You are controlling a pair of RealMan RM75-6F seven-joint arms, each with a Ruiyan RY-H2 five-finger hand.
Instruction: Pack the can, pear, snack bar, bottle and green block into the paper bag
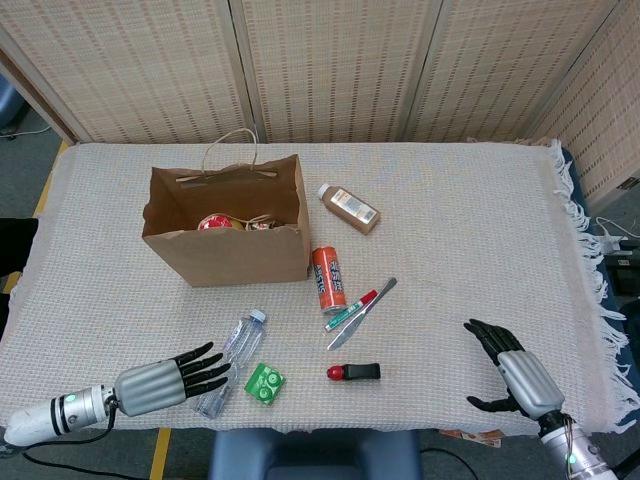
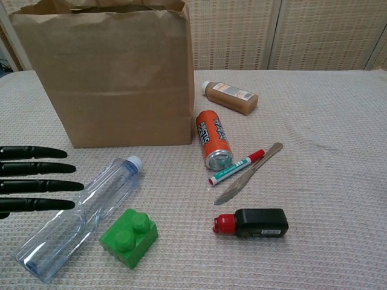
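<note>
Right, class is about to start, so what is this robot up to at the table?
It is packing things into the paper bag, which already holds some items. The left hand, fingers stretched out and holding nothing, is beside the clear bottle lying near the green block. The orange can lies on its side outside the bag. The right hand is open, away from everything.

bottle (image 1: 229, 363) before paper bag (image 1: 228, 238), green block (image 1: 265, 383) beside bottle

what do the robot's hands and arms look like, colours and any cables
Both the left hand and the right hand have black fingers and a ribbed silver-grey back. The left forearm is a pale cylinder with black bands and a black cable trailing from it. Thin wires run along the right wrist.
</note>
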